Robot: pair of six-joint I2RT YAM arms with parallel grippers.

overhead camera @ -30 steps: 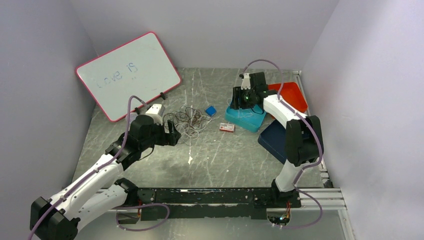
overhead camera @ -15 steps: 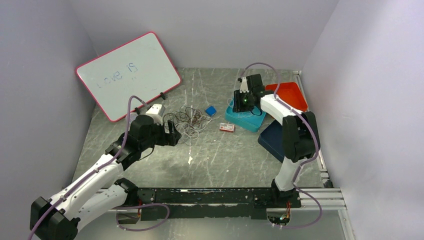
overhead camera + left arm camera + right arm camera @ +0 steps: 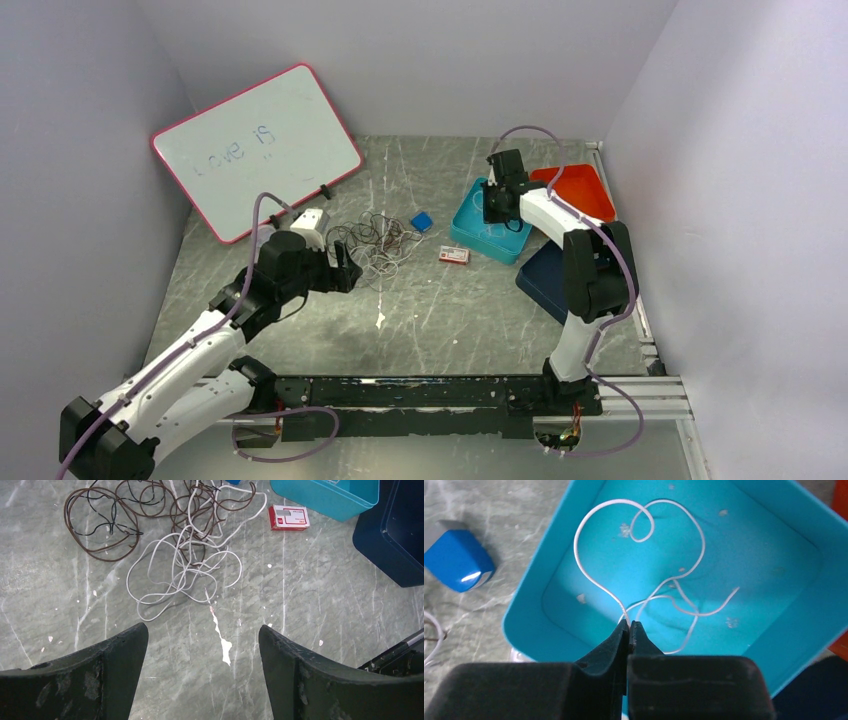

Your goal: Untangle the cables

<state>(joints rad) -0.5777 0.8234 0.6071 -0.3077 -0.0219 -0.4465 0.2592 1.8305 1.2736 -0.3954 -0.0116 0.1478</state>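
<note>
A grey tabletop [image 3: 430, 320] is seen, with a whiteboard [image 3: 255, 150] leaned up at the far left. A teal tray [image 3: 478, 243] is set toward the far right.

The cables [image 3: 175, 550] are lying in a loose heap on the tabletop, between the whiteboard and the teal tray. The heap is spread more sideways than front to back. The brown loops are found at its left and far part. The white loops are found at its near part.

The left claw [image 3: 202, 635] is held well above the tabletop, just on the near side of the heap. Its two fingers are wide apart and nothing is between them. From this claw the heap lies straight ahead and a little to the left. The white loops are the closest part. This claw is much the nearer one to the heap. So the next grab is judged to be best made by it, by being pushed forward onto a white loop.

The right claw [image 3: 629, 628] is held over the teal tray, well apart from the heap. Its fingers are pressed together. One white cable [image 3: 644, 540] is lying in the tray by itself, in a few open curls. It runs right up to the tips of the claw. Whether it is pinched there cannot be told.
</note>
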